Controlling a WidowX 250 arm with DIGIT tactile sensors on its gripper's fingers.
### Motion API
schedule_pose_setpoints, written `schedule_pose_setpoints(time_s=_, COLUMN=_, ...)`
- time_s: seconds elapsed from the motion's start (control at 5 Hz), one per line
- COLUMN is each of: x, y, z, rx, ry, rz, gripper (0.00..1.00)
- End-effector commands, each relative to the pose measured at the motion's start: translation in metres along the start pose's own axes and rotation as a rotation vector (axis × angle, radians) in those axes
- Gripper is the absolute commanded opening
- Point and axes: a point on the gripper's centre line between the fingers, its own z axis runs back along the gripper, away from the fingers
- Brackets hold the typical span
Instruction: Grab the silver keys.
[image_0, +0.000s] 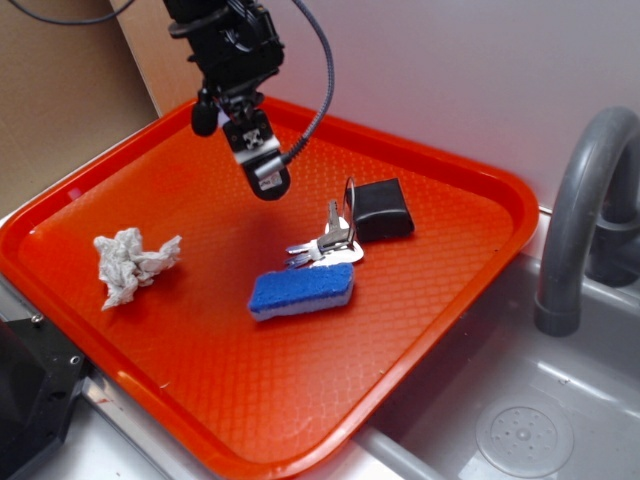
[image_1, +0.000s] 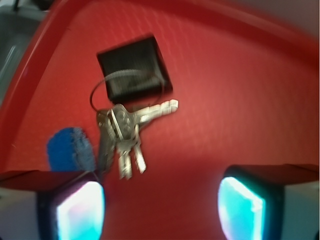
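In the exterior view, a large orange-red plastic tray (image_0: 200, 400) with a textured floor is sitting on a grey metal surface (image_0: 440, 440) beside a grey sink basin (image_0: 560, 400) with a curved grey faucet (image_0: 575, 230). The small bunch of shiny silver keys (image_0: 328, 243) on a thin wire ring is lying near the middle of the tray, next to a separate black boxy object (image_0: 382, 210) that is resting just behind and to the right of it. A blue rectangular sponge block (image_0: 302, 291) is lying just in front of the keys, seeming to touch their tips. A crumpled white paper wad (image_0: 133, 265) is sitting well apart, toward the tray's left side. The black robot gripper (image_0: 262, 170) is hanging above the tray floor, to the left of and behind the keys, touching nothing; from this angle the fingers are overlapping, so their spread cannot be read here.

In the wrist view, the two fingers (image_1: 75, 210) are showing at the bottom corners, spread wide apart with bare tray between them and nothing held. The keys (image_1: 122, 135) are fanned out ahead of the fingers, nearer the left-hand one in the picture, with the wire ring looping over the black object beyond them. The blue sponge (image_1: 70, 148) is peeking in at the left, just beside the key tips.
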Motion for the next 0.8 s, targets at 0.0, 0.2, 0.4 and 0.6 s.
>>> schedule_pose_setpoints(time_s=0.0, x=0.027, y=-0.033, z=0.028, rx=-0.06, ry=-0.026, rz=0.492, gripper=1.0)
schedule_pose_setpoints(time_s=0.2, x=0.031, y=-0.036, z=0.029, rx=-0.056, ry=-0.106, rz=0.731, gripper=1.0)
schedule_pose_setpoints(time_s=0.4, x=0.044, y=-0.049, z=0.017, rx=-0.027, ry=-0.152, rz=0.857, gripper=1.0)
schedule_pose_setpoints(time_s=0.6, x=0.052, y=-0.049, z=0.01, rx=-0.006, ry=-0.169, rz=0.869, gripper=1.0)
